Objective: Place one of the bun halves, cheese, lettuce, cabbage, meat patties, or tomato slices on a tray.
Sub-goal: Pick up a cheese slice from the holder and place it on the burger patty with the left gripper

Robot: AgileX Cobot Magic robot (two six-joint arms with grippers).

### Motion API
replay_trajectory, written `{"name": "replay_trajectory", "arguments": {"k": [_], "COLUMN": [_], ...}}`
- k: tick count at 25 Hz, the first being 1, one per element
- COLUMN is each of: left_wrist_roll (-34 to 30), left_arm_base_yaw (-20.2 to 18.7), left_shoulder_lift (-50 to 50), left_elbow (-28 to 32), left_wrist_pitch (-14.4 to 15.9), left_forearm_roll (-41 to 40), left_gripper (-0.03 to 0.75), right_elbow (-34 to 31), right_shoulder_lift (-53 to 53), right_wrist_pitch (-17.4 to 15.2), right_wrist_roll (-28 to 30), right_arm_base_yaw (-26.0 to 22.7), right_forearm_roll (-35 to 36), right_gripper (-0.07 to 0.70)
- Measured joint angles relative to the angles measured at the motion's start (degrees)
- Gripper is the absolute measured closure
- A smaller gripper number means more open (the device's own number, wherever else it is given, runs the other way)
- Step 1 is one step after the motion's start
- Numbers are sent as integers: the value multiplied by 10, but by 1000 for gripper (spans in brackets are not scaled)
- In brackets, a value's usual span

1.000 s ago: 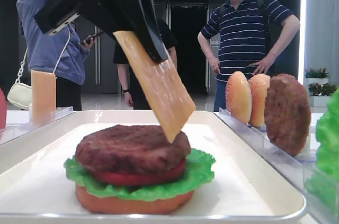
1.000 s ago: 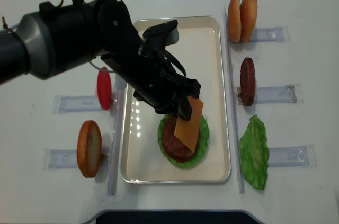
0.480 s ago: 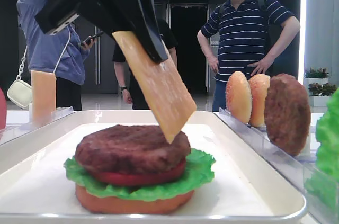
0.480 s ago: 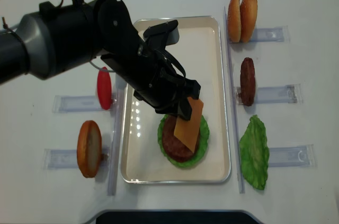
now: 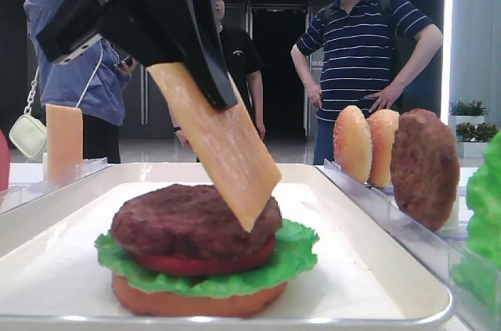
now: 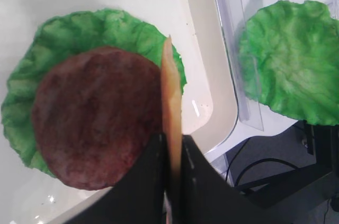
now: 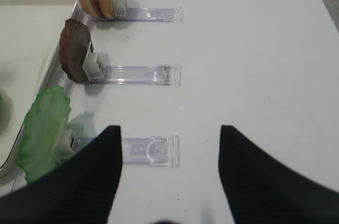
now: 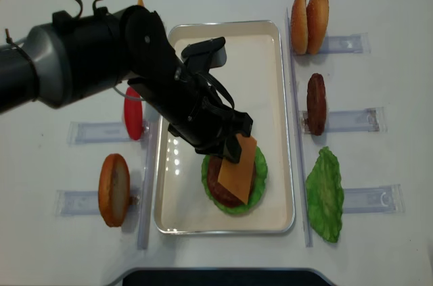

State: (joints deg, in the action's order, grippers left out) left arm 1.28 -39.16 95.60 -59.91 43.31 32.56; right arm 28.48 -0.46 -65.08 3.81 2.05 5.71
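My left gripper (image 8: 229, 143) is shut on a pale orange cheese slice (image 8: 237, 170), which hangs tilted with its lower corner down. It hangs over a stack in the white tray (image 8: 270, 49): bun half (image 5: 196, 300), lettuce, tomato slice (image 5: 196, 263) and a dark meat patty (image 5: 176, 217) on top. The cheese's (image 5: 215, 143) low corner reaches the patty's right part; contact is unclear. In the left wrist view the cheese (image 6: 170, 91) shows edge-on between the shut fingers, beside the patty (image 6: 95, 134). My right gripper (image 7: 169, 152) stands open and empty above the table.
On clear holders right of the tray stand two bun halves (image 8: 309, 22), a patty (image 8: 316, 103) and a lettuce leaf (image 8: 325, 195). To its left stand a tomato slice (image 8: 133, 113), a bun half (image 8: 114, 190) and another cheese slice (image 5: 64, 143). People stand behind the table.
My left gripper has come down and toward the tray's near end with the cheese. The slice's low corner now lies lower against the patty. The right arm has not moved.
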Motion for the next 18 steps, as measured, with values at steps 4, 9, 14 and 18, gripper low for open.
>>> {"name": "replay_trajectory", "arguments": {"k": [4, 9, 14, 18], "left_wrist_roll": [0, 0, 0, 0], "left_arm_base_yaw": [0, 0, 0, 0], "left_shoulder_lift": [0, 0, 0, 0], "left_elbow": [0, 0, 0, 0], "left_wrist_pitch": [0, -1, -1, 0], "left_forearm_roll": [1, 1, -1, -3], "left_gripper": [685, 685, 685, 666], "right_elbow": [0, 0, 0, 0], "right_shoulder_lift": [0, 0, 0, 0], "right_wrist_pitch": [0, 0, 0, 0], "right_wrist_roll": [0, 0, 0, 0], "right_arm_base_yaw": [0, 0, 0, 0], "right_forearm_roll": [0, 0, 0, 0], "right_gripper": [215, 215, 215, 215]}}
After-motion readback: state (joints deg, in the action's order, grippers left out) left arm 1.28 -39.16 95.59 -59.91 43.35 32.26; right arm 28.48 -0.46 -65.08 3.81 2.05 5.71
